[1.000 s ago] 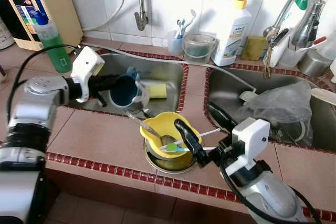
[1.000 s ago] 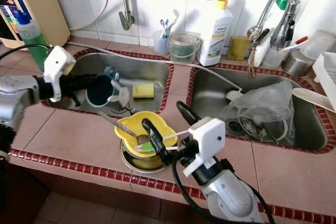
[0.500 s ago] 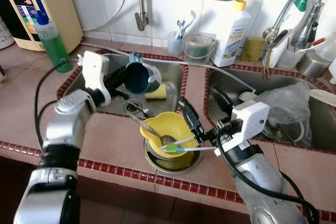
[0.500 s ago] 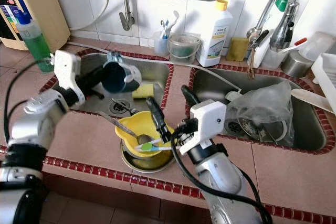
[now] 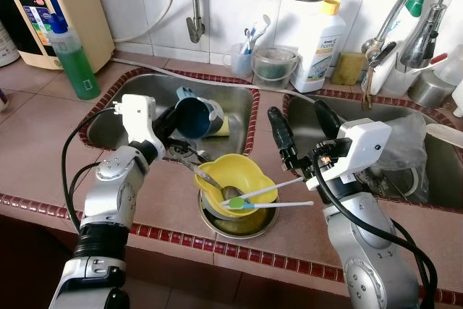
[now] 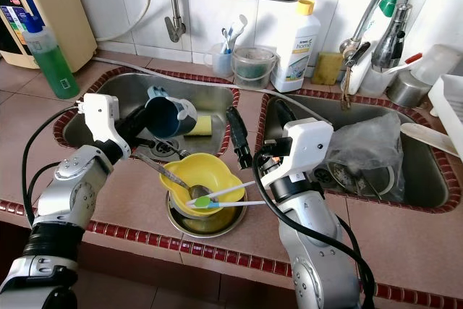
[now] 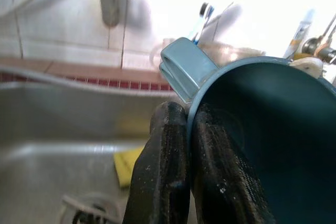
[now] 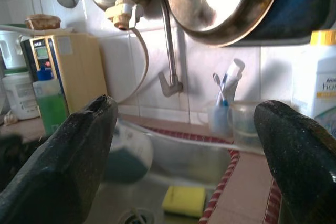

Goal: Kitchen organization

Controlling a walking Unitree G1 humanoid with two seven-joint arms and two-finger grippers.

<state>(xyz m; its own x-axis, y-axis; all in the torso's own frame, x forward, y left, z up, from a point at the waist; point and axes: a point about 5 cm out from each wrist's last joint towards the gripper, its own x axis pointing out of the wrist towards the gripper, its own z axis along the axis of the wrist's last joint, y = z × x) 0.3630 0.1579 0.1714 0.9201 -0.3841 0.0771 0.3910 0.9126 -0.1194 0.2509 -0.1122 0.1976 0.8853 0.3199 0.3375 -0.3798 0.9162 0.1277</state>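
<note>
Left eye view, left end effector (image 5: 176, 115) pinching blue mug (image 5: 194, 116) rim over sink (image 5: 239, 94), right end effector (image 5: 298, 122) spread.

The white detergent bottle (image 6: 296, 47) with the yellow cap, standing against the tiled wall at about 12 o'clock of the worktop (image 6: 137, 193), carries a label on which "home" can be read. In the right wrist view the same bottle (image 8: 315, 85) shows the letters "HO". The beige appliance (image 5: 45, 6) at about 10 o'clock bears a small brand mark at its top corner and coloured panels, too small to read.
</note>
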